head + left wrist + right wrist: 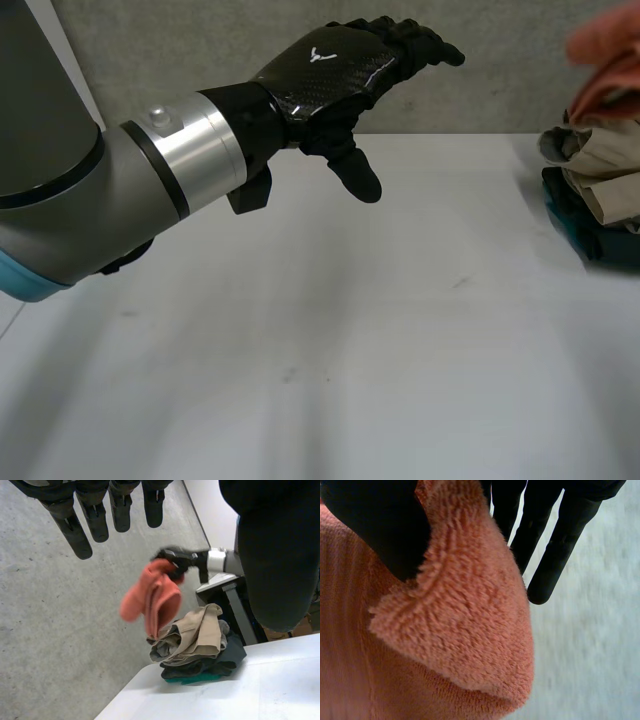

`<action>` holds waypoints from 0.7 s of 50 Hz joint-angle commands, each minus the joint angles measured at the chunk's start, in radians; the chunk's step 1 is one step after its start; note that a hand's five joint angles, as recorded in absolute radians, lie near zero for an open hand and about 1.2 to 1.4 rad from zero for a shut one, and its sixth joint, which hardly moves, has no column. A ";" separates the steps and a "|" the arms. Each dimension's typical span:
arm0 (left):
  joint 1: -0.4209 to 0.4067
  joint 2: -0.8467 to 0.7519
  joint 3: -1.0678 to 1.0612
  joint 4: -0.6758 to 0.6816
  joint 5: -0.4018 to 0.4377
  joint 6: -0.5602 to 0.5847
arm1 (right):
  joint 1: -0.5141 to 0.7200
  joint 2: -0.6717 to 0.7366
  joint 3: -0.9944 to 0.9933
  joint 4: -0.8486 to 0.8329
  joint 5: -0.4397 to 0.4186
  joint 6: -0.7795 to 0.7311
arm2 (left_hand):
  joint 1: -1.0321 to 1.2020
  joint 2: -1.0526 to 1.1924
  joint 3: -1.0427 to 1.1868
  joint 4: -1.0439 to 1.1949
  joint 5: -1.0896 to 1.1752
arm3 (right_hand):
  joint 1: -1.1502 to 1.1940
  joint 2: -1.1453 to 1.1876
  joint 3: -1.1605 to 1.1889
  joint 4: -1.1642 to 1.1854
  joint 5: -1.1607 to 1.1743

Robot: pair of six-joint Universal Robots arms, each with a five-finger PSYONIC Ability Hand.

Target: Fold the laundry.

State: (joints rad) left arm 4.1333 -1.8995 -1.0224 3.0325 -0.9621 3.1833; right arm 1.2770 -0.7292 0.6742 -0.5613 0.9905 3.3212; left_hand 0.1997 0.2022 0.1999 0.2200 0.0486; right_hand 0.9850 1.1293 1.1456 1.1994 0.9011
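An orange fleecy cloth [155, 597] hangs in the air above a pile of clothes [200, 645] at the table's right end. My right hand [176, 560] is shut on the cloth's upper edge. Up close, its thumb [375, 525] presses the cloth [460, 630] against the fingers [555, 545]. In the head view the cloth [605, 60] is at the far right, over the pile [600, 180]. My left hand [340, 65] is raised over the back of the white table [350, 350], open, fingers [95, 515] straight, holding nothing.
The pile has beige, grey, dark and green garments and sits near the table's right edge [150, 685]. A grey wall [200, 50] runs behind the table. Beyond the pile stands a dark stand [232, 605].
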 commanded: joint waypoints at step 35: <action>-0.067 0.007 -0.036 -0.001 -0.006 -0.003 | -0.228 -0.208 0.499 0.243 -0.060 -0.198 | 0.011 0.008 0.011 -0.009 -0.013 | -0.810 -0.955 -0.971 -1.025 -0.901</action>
State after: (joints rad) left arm 4.0849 -1.8963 -1.0602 3.0311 -0.9680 3.1819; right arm 1.0906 -0.8740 1.1483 -0.4718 0.8489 3.1679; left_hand 0.1997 0.2022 0.1999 0.2200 0.0486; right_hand 0.2349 0.2155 0.2131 0.2132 0.0497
